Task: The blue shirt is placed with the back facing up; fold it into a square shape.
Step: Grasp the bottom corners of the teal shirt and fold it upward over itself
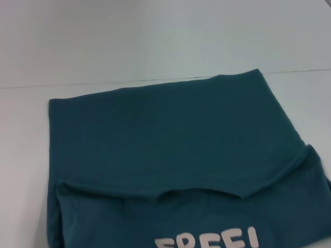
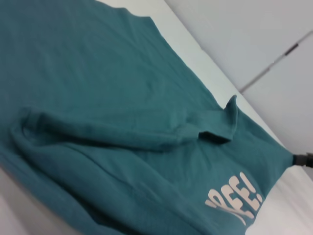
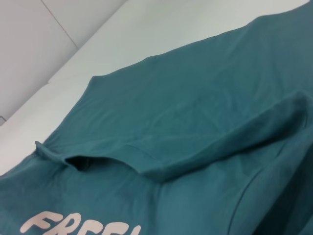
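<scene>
The blue shirt (image 1: 176, 129) lies spread on the white table (image 1: 20, 155) and fills most of the head view. Its far part is a plain teal layer. The near edge of that layer (image 1: 170, 194) sits loosely, slightly raised, across a nearer part bearing white block lettering (image 1: 207, 240). In the left wrist view the shirt (image 2: 98, 63) shows the same raised fold (image 2: 122, 134) and lettering (image 2: 237, 198). The right wrist view looks over the shirt (image 3: 195, 98), with lettering (image 3: 73, 225) below the fold. A gripper tip shows at the right border of the left wrist view.
Bare white table (image 3: 146, 29) surrounds the shirt on its left, right and far sides. A pale wall (image 1: 155, 36) rises behind the table's far edge. A small dark gripper tip sits at the picture's border in the left wrist view.
</scene>
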Robot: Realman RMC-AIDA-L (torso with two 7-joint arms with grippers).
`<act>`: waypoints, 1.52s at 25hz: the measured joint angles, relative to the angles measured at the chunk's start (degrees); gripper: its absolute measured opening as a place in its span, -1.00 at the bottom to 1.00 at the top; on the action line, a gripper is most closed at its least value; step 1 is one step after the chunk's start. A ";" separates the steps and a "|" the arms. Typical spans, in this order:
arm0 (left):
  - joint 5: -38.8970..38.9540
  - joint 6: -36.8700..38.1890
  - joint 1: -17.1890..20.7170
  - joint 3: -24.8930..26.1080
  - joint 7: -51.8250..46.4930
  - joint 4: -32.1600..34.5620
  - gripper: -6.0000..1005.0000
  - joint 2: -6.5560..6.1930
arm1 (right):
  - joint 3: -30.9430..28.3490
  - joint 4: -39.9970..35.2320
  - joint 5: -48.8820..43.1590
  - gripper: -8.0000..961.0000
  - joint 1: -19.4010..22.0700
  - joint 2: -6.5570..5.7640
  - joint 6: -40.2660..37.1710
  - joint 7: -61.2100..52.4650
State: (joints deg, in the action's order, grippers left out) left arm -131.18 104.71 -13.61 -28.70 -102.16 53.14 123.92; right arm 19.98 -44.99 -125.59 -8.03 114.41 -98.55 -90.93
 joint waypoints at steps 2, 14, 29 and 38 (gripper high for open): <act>-1.07 0.97 0.11 0.07 0.59 0.00 -0.89 0.00 | -1.22 -0.32 -0.02 -0.98 1.30 0.04 -1.41 1.06; -5.11 5.08 0.65 2.07 1.92 -0.01 -0.89 0.00 | -9.98 -0.30 -6.02 -0.98 3.57 0.16 -5.97 5.35; -5.25 1.62 -0.56 4.62 2.45 -0.03 -0.89 -0.89 | -11.68 -0.10 -6.07 -0.98 2.88 0.07 -3.78 5.03; -0.84 0.07 -6.62 11.18 2.31 -1.11 -0.89 -3.56 | -15.77 0.32 -4.26 -0.98 -2.37 -0.77 -3.95 4.90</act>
State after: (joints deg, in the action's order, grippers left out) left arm -132.02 104.78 -20.23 -17.51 -99.85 52.03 120.36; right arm 4.20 -44.67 -129.85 -10.40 113.64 -102.50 -86.03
